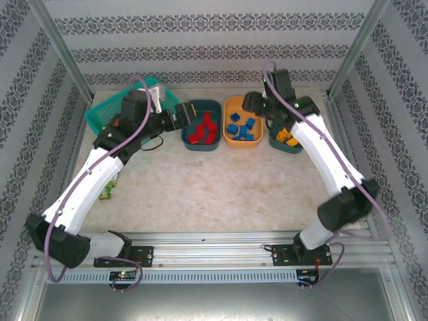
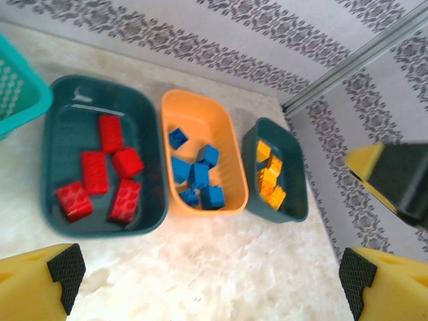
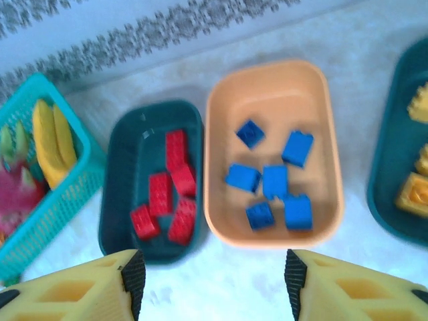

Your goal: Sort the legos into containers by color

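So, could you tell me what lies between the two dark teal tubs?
The orange tub, holding blue bricks, lies between the red-brick tub and the yellow-brick tub; the left wrist view shows it.

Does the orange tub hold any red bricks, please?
No, the orange tub holds just blue bricks; the red bricks lie in the teal tub beside it.

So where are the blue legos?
In the top view the blue legos lie in the orange tub, centre back, between the teal tub of red legos, left, and the teal tub of yellow legos, right.
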Robot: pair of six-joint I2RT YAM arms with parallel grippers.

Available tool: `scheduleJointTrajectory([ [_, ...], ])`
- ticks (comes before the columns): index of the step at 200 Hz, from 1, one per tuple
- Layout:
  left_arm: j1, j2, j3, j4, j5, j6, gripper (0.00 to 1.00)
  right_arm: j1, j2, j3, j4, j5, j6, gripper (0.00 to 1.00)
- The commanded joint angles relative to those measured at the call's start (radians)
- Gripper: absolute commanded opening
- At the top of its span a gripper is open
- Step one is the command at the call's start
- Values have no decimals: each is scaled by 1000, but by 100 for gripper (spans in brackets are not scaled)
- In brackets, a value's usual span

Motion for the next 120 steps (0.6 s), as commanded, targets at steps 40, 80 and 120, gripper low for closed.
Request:
scheduleJointTrajectory([
  [40, 9, -335, -241, -217, -123, 54, 100, 50, -551, -526, -53, 155, 7, 98],
  [80, 9, -500, -351, -289, -276, 48, 100, 48, -717, -607, -103, 279, -34, 98],
  [120, 10, -481, -382, -449, -716, 8, 100, 33, -730, -706, -26, 629, -19, 98],
])
